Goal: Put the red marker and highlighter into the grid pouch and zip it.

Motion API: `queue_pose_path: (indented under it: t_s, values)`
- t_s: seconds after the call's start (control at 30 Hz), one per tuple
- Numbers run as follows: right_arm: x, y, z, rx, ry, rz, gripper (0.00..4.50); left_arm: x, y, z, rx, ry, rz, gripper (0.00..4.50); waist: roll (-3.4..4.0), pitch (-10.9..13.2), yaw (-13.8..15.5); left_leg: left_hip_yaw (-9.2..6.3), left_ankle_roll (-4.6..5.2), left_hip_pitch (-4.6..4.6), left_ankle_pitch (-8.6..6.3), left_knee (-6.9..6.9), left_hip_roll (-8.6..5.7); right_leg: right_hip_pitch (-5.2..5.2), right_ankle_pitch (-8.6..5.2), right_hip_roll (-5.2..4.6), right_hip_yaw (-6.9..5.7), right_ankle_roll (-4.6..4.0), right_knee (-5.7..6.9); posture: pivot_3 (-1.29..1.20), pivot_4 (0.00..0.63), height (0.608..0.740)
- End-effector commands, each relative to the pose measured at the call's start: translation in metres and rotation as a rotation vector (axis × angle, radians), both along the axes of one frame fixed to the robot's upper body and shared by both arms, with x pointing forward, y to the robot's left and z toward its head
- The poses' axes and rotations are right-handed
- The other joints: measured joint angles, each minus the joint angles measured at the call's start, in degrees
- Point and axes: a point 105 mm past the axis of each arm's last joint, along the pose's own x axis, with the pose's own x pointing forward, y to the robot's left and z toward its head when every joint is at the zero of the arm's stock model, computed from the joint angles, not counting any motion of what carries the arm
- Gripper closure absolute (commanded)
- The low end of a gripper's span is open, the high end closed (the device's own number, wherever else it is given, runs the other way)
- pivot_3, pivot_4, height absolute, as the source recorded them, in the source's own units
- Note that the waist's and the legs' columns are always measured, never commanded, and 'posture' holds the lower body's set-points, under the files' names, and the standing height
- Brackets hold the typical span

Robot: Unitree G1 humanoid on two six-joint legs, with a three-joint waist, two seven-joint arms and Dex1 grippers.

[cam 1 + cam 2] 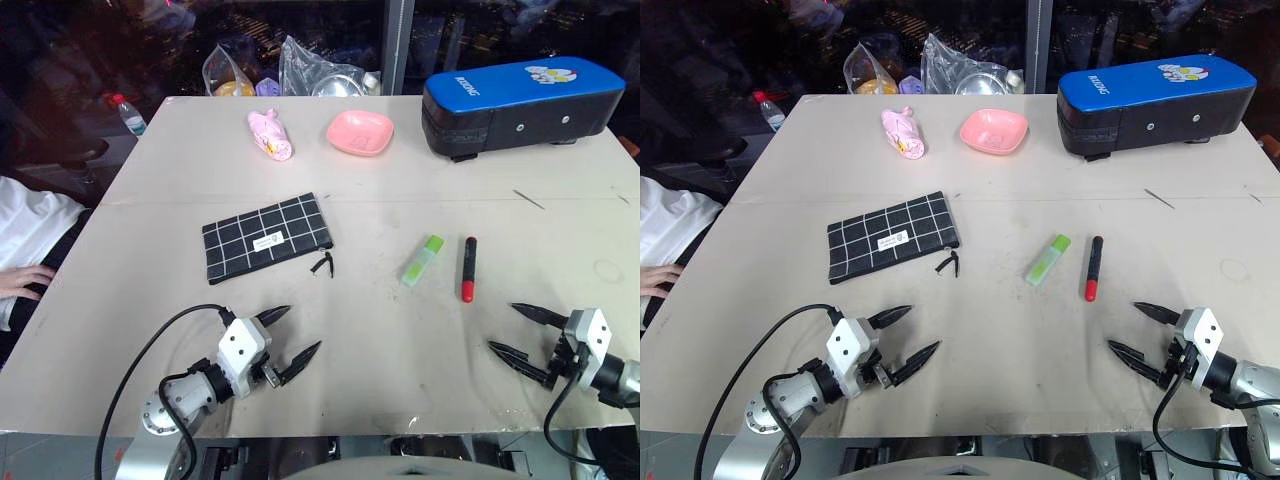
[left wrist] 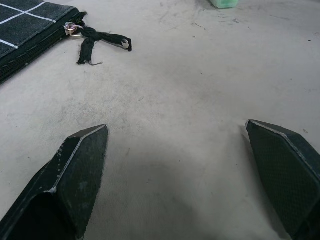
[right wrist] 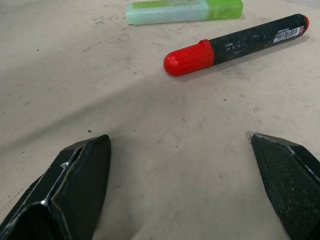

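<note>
Both grippers hover low over the near edge of the counter with nothing in them: the left gripper has its black fingers spread wide, and the right gripper stands just as wide apart. Nothing of the task looks started. The grid pouch lies flat beyond the left gripper, apparently zipped closed, with its zipper pull trailing off the corner nearest the pens. The highlighter and the red marker lie just beside each other, apart, between the pouch and the right gripper; the marker's red cap end points toward the robot.

The step in hand is probably the opening of the pouch, since neither pen can go in until it gapes. A good way would be to pin the pouch's fabric with one gripper while the other pinches the pull and draws it along the top edge, level with the counter, so the pouch does not slide or bunch. The pull is a thin, limp strip, so it wants a low, centred pinch. For the marker, closing across the barrel rather than the rounded cap should keep it from rolling away into the highlighter.
</note>
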Motion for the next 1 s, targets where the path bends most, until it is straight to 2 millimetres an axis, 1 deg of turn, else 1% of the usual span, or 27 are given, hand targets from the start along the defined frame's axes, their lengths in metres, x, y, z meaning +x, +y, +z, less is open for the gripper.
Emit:
queue_pose_path:
  t_s: [0.03,0.17,0.3,0.4,0.43,0.53,0.6,0.7,0.73,0.83,0.9,0.93,1.0]
  values:
    - [0.0,0.001,0.006,0.005,-0.011,0.019,0.0,-0.001,0.017,-0.005,0.036,0.023,0.045,0.02,0.0,0.0,-0.01,0.0,0.0,0.0,0.0,0.0,0.0,0.0,0.0,0.0,0.0,0.0,0.0,0.0,0.15,0.74]
    - [-0.002,0.004,0.005,0.013,-0.001,0.028,0.0,0.001,0.028,0.001,0.034,0.009,0.06,0.02,-0.01,0.0,-0.03,-0.02,0.0,0.0,0.0,0.0,0.01,0.0,0.0,-0.01,-0.02,-0.01,0.0,0.0,0.15,0.74]
    - [-0.002,0.005,0.007,0.031,-0.004,0.044,0.0,0.0,0.029,0.001,0.036,0.008,0.059,0.02,-0.04,0.02,0.01,-0.01,0.0,-0.03,0.0,-0.01,0.0,0.0,0.0,-0.08,-0.02,-0.01,-0.03,0.0,0.15,0.74]
    - [0.004,0.009,0.017,0.062,-0.013,0.072,0.0,0.006,0.03,0.012,0.02,0.0,0.055,0.02,-0.06,0.03,-0.02,-0.01,0.0,-0.04,0.0,0.0,-0.02,0.0,0.0,-0.12,-0.02,-0.02,-0.04,0.0,0.15,0.74]
    - [0.005,0.007,0.016,0.063,-0.011,0.078,0.0,0.01,0.031,0.015,0.014,-0.009,0.051,0.02,-0.05,0.03,-0.02,-0.01,0.0,-0.04,0.0,0.0,-0.01,0.0,0.0,-0.12,-0.02,-0.02,-0.04,0.0,0.15,0.74]
    - [0.012,0.002,0.024,0.067,-0.019,0.082,0.0,0.018,0.039,0.027,0.015,-0.027,0.029,0.02,-0.07,0.05,0.01,-0.03,0.0,-0.04,0.0,0.01,-0.01,-0.01,0.02,-0.12,-0.05,-0.05,-0.02,0.0,0.15,0.74]
    - [0.017,0.0,0.029,0.083,-0.027,0.079,0.0,0.018,0.044,0.032,0.021,-0.025,-0.003,0.02,-0.08,0.05,0.03,-0.03,0.0,-0.05,0.0,0.01,-0.01,-0.01,0.02,-0.11,-0.06,-0.05,-0.03,0.0,0.15,0.74]
    - [0.023,0.0,0.028,0.1,-0.026,0.076,0.0,0.015,0.045,0.034,0.014,-0.015,-0.037,0.02,-0.08,0.06,0.0,-0.01,0.0,-0.08,-0.01,0.01,-0.02,-0.01,0.02,-0.12,-0.06,-0.05,-0.06,0.0,0.15,0.74]
    - [0.023,0.002,0.028,0.101,-0.026,0.084,0.0,0.014,0.045,0.035,0.009,-0.013,-0.038,0.02,-0.08,0.06,-0.01,-0.01,0.02,-0.09,-0.02,0.01,-0.03,-0.01,0.02,-0.13,-0.06,-0.04,-0.07,0.0,0.15,0.74]
    - [0.03,0.012,0.039,0.133,-0.043,0.104,0.0,0.013,0.049,0.041,-0.024,-0.002,-0.029,0.02,-0.13,0.1,-0.02,0.0,0.03,-0.1,-0.03,0.01,-0.03,-0.01,0.03,-0.13,-0.06,-0.03,-0.08,0.0,0.15,0.74]
    - [0.033,0.015,0.044,0.147,-0.055,0.112,0.0,0.012,0.052,0.041,-0.013,-0.008,-0.022,0.02,-0.12,0.1,-0.06,-0.02,0.03,-0.1,-0.03,0.01,-0.02,-0.01,0.03,-0.13,-0.08,-0.03,-0.05,0.0,0.15,0.74]
    - [0.036,0.02,0.046,0.146,-0.063,0.127,0.0,0.014,0.058,0.042,-0.011,-0.011,-0.008,0.02,-0.12,0.1,-0.07,-0.02,0.03,-0.09,-0.03,0.01,-0.02,-0.01,0.03,-0.13,-0.08,-0.04,-0.04,0.0,0.15,0.74]
    - [0.035,0.031,0.055,0.181,-0.083,0.178,0.0,0.011,0.07,0.05,-0.011,-0.035,0.05,0.02,-0.12,0.1,-0.11,-0.03,0.03,-0.08,-0.03,0.02,-0.02,-0.01,0.03,-0.13,-0.08,-0.04,-0.03,0.0,0.15,0.74]
